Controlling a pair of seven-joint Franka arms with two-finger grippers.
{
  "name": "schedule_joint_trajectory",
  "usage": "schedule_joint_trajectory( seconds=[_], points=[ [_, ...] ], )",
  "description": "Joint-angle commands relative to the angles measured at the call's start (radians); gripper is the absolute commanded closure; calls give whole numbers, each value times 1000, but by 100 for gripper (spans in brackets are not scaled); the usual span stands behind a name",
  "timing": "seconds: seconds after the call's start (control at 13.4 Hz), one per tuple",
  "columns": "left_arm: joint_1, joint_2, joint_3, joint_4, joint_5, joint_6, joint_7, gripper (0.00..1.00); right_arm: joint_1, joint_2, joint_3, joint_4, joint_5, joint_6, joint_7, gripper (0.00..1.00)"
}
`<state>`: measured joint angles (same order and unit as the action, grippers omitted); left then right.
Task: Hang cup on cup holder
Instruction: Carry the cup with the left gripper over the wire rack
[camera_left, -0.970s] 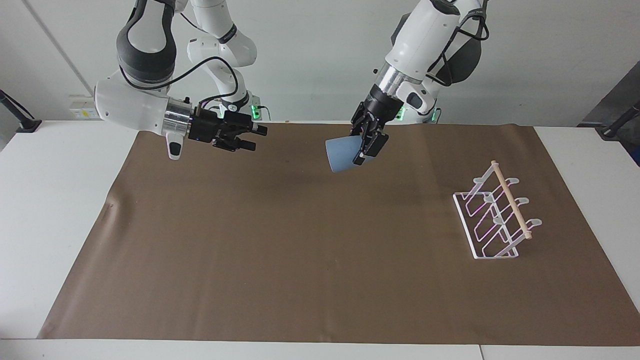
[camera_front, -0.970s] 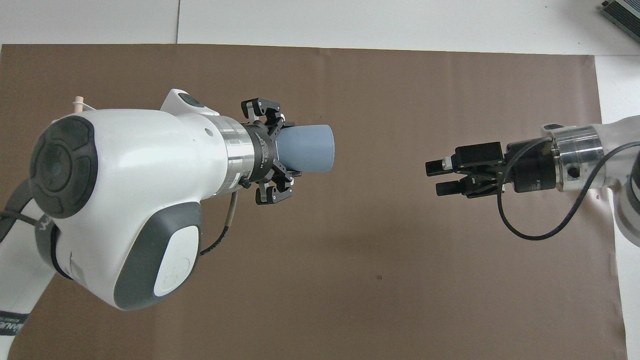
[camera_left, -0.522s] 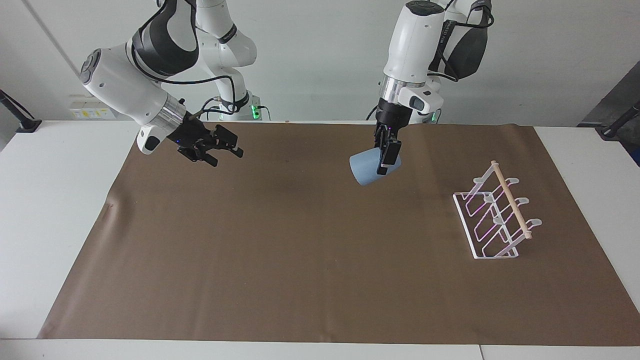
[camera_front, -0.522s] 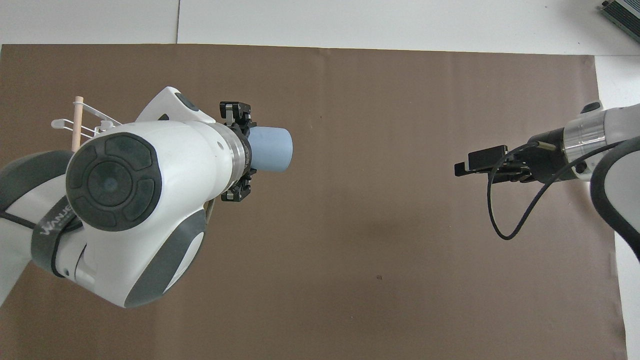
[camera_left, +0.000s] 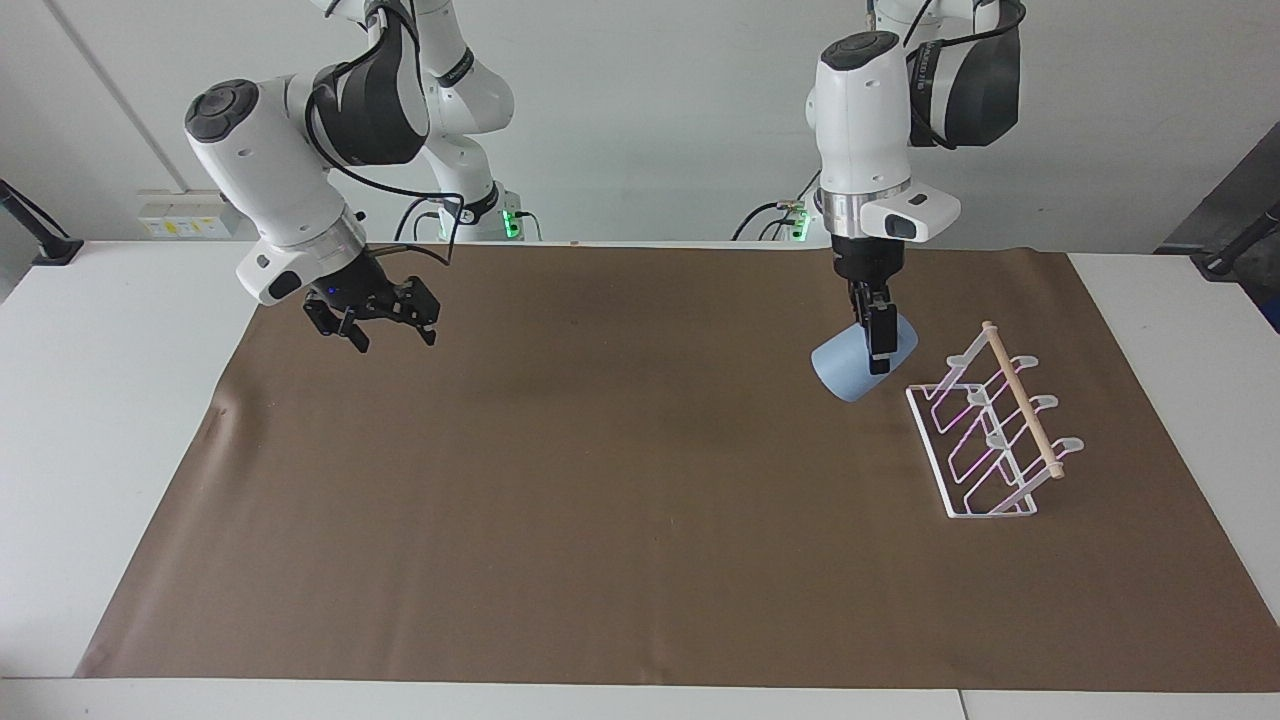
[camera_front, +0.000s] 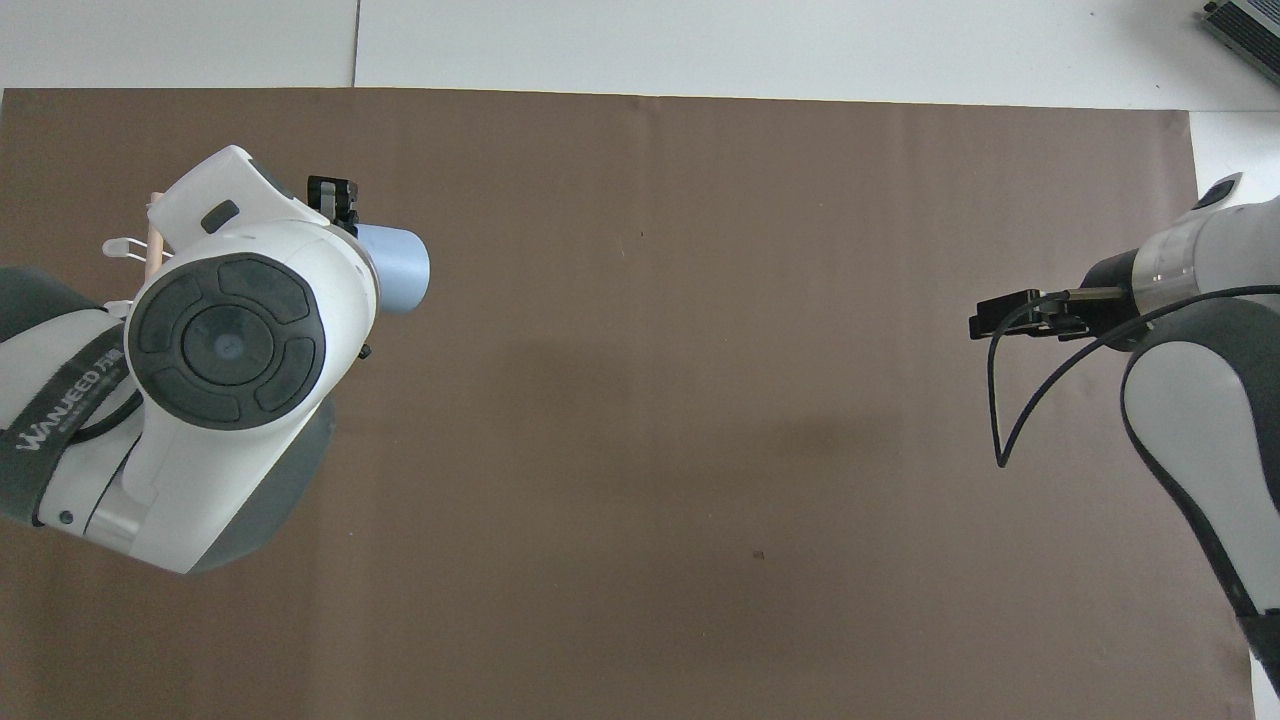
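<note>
- Left gripper (camera_left: 877, 352) pinches the tilted cup (camera_left: 862, 362) in the air, near the holder (camera_left: 990, 425).
- Align the cup's mouth with a prong, then lower it on.
- Right gripper (camera_left: 372, 322), fingers spread, draws back over the mat.

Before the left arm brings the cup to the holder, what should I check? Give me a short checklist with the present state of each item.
1. Cup held by left hand: ok, fingers closed on it.
2. Cup off the mat: ok, it hangs tilted in the air.
3. Holder upright with free prongs: ok, nothing hangs on it.
4. Cup's open end turned toward the prongs: cannot tell.
5. Cup not yet touching the holder: ok, a gap shows in the facing view.
6. Right hand out of the way: ok, it is drawing back over the right arm's end of the mat.
</note>
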<state>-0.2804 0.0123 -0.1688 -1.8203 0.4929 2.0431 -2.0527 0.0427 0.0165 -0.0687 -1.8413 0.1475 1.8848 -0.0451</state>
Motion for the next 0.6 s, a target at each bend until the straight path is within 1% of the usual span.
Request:
schedule_joint_trajectory(
  seconds=[0.0, 0.15, 0.3, 0.45, 0.52],
  points=[
    [47, -9, -9, -43, 102, -4, 67, 100, -49, -7, -2, 16, -83, 4, 17, 0],
    [82, 1, -8, -40, 107, 0, 178, 100, -79, -12, -3, 62, -94, -27, 17, 0],
    [115, 8, -8, -39, 115, 3, 236, 100, -104, -10, -6, 156, -97, -134, 19, 0],
    [135, 27, -8, -34, 159, 6, 258, 100, -113, -10, -6, 250, -111, -251, 27, 0],
    [151, 32, -8, -36, 180, 6, 258, 100, -112, -10, -5, 269, -115, -283, 74, 0]
  ],
)
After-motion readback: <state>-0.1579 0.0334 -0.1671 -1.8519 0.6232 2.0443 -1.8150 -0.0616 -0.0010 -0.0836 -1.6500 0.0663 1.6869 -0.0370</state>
